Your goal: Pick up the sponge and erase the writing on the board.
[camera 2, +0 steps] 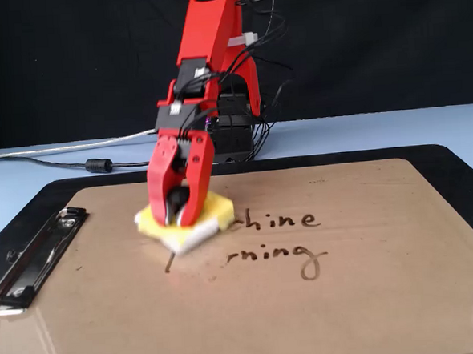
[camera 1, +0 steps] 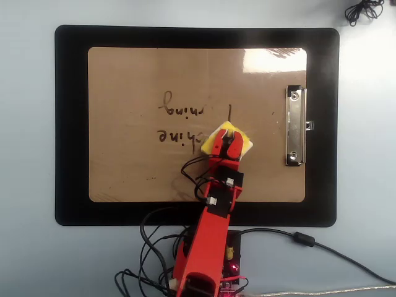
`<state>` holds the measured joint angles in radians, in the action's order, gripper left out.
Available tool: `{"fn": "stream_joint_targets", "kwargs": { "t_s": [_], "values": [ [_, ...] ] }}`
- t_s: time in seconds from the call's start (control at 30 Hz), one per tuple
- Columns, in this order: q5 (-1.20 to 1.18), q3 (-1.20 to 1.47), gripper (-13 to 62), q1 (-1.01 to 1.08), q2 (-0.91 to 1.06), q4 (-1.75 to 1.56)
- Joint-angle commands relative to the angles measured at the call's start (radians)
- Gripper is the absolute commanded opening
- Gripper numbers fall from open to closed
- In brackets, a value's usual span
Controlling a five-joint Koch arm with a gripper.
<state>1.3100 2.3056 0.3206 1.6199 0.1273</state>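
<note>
Hand (camera 2: pixel 177 221) closed on knob of sponge (camera 2: pixel 183 225), pressing it flat on board (camera 2: pixel 373 313), fixed view: left of writing (camera 2: pixel 276 237). Sponge picked up; letters near start of one line erased ("rning" remains, plus one stray stroke), start of "chine" line hidden under sponge. Erasure only just begun.

The overhead view looks straight down on the whole board (camera 1: pixel 136 74), arm base at bottom. The fixed view sits low and close, facing the arm across the same board (camera 2: pixel 373 313).
</note>
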Motion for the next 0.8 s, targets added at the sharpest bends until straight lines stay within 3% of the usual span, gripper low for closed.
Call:
{"fn": "stream_joint_targets", "kwargs": {
  "t_s": [0.0,0.1,0.27,0.37,0.47,0.63,0.7,0.77],
  "values": [
    [-0.043,0.015,-8.1,0.028,0.061,0.063],
    [-0.067,-0.003,-8.2,0.064,0.054,0.057],
    [-0.086,-0.38,-8.2,0.055,-0.321,0.044],
    [-0.084,-0.529,-8.1,0.021,-0.417,0.052],
    [-0.083,-0.393,-8.1,0.015,-0.278,0.086],
    [-0.052,0.06,-8.2,-0.034,0.236,0.11],
    [-0.034,0.077,-8.1,-0.058,0.239,0.104],
    [-0.031,0.025,-8.1,-0.064,0.118,0.087]
  ]
}}
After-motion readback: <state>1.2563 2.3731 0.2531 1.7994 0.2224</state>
